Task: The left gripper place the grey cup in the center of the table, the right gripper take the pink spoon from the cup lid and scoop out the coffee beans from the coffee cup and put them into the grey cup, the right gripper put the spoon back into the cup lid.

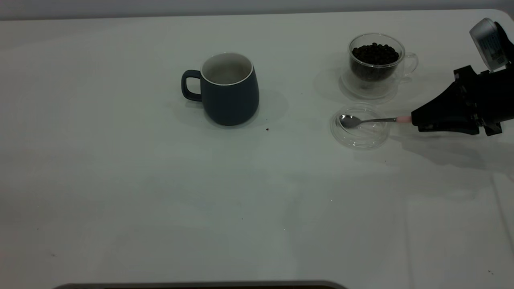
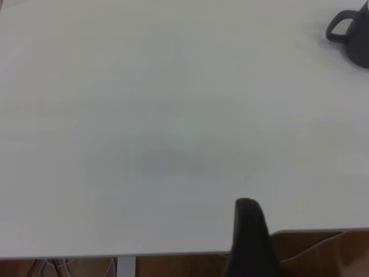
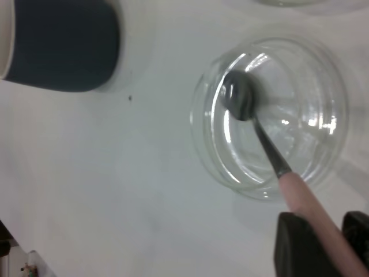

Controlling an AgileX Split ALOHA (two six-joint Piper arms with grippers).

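The grey cup point(image 1: 229, 94) stands upright near the table's middle, handle to the left; it also shows in the left wrist view point(image 2: 353, 34) and the right wrist view point(image 3: 63, 46). The coffee cup point(image 1: 375, 60), filled with coffee beans point(image 1: 375, 54), stands at the far right. In front of it lies the cup lid point(image 1: 361, 142), also in the right wrist view point(image 3: 323, 75). The pink spoon point(image 1: 361, 120) rests with its bowl in the lid point(image 3: 239, 98). My right gripper point(image 1: 413, 118) is opening around the spoon's pink handle point(image 3: 331, 242). My left gripper point(image 2: 253, 236) hangs over the table's edge, far from the cup.
The white table point(image 1: 160, 200) carries a few tiny dark specks, one point(image 1: 267, 129) just in front of the grey cup. The right arm point(image 1: 474, 100) reaches in from the right edge. Wood flooring point(image 2: 323, 254) shows beyond the table's edge.
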